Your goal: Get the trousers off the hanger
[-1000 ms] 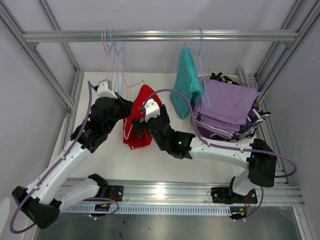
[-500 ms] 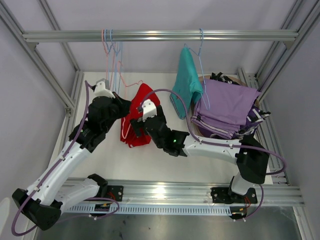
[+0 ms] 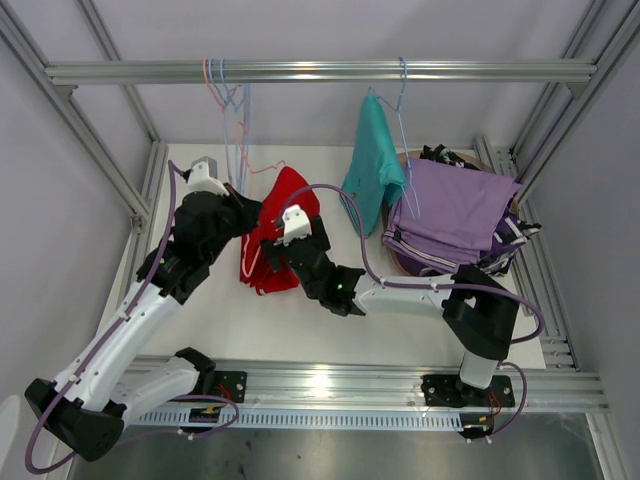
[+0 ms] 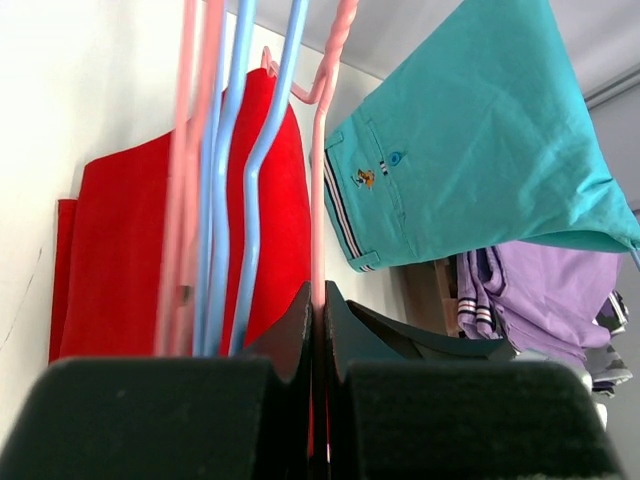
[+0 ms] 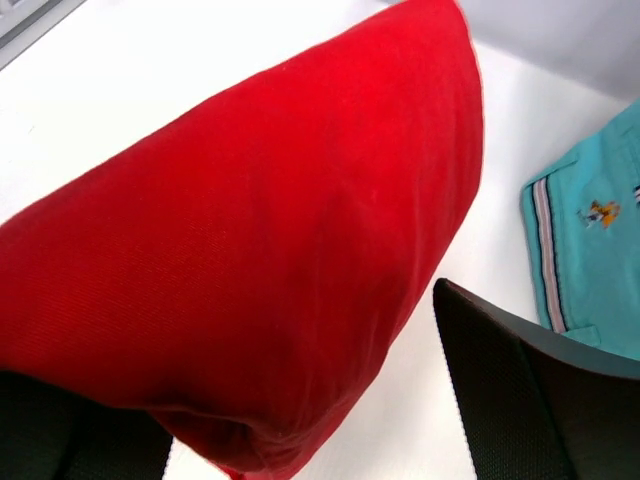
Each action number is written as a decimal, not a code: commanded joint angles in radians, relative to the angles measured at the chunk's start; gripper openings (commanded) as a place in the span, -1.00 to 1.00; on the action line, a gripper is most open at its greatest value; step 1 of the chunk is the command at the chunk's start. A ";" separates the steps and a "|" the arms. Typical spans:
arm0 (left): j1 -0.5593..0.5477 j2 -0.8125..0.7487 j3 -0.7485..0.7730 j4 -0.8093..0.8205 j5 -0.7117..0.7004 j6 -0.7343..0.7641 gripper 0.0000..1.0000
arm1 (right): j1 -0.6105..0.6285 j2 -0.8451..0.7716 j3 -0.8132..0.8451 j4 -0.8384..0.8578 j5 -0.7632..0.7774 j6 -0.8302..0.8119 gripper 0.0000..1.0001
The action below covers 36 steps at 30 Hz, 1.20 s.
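Note:
The red trousers (image 3: 277,228) hang on a pink hanger (image 4: 318,190) low over the table; they also show in the left wrist view (image 4: 130,250) and the right wrist view (image 5: 260,260). My left gripper (image 3: 248,216) is shut on the pink hanger's wire (image 4: 318,300). My right gripper (image 3: 277,252) is open, with its fingers (image 5: 530,390) on either side of the red trousers' lower fold (image 5: 300,430). The teal trousers (image 3: 374,165) hang on a blue hanger (image 3: 403,120) from the rail. The lilac trousers (image 3: 462,205) lie on a pile at the right.
Several bare pink and blue hangers (image 3: 226,95) hang on the metal rail (image 3: 320,71) at the left. The pile of patterned garments lies in a basket (image 3: 505,245) at the back right. Frame posts stand at both sides.
My right arm has moved left and closer to the red trousers. The red trousers and the left gripper have shifted slightly left.

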 commanded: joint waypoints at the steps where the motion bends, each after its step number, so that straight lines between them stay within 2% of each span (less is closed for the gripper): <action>1: 0.019 -0.026 0.021 0.075 0.019 -0.024 -0.99 | -0.003 0.012 -0.036 0.223 0.079 -0.037 0.86; 6: 0.025 -0.020 0.019 0.078 0.039 -0.027 -0.99 | -0.008 0.031 -0.045 0.311 0.041 -0.090 0.58; 7: 0.025 -0.020 0.019 0.080 0.042 -0.025 -0.99 | -0.008 0.031 -0.040 0.315 0.035 -0.094 0.45; 9: 0.027 -0.020 0.019 0.081 0.045 -0.025 -0.99 | -0.008 0.031 -0.033 0.318 0.021 -0.097 0.35; 12: 0.027 -0.017 0.019 0.081 0.051 -0.027 -0.99 | -0.009 0.029 -0.014 0.315 0.013 -0.100 0.09; 13: 0.028 -0.019 0.019 0.083 0.054 -0.027 -0.99 | -0.009 0.029 -0.010 0.315 0.015 -0.101 -0.11; 16: 0.028 -0.017 0.018 0.083 0.056 -0.025 -0.99 | -0.011 0.028 0.004 0.315 0.019 -0.112 -0.41; 18: 0.028 -0.015 0.018 0.085 0.057 -0.025 -0.99 | -0.011 0.025 0.015 0.308 0.018 -0.124 -0.51; 21: 0.028 -0.017 0.016 0.085 0.060 -0.025 -0.99 | -0.013 0.015 0.030 0.292 0.019 -0.146 -0.82; 22: 0.028 -0.019 0.015 0.083 0.057 -0.028 -0.99 | -0.013 0.009 0.039 0.283 0.024 -0.149 -1.00; 36: 0.028 -0.003 0.004 0.089 0.045 -0.024 -0.99 | -0.019 -0.181 0.180 0.130 0.045 -0.310 -1.00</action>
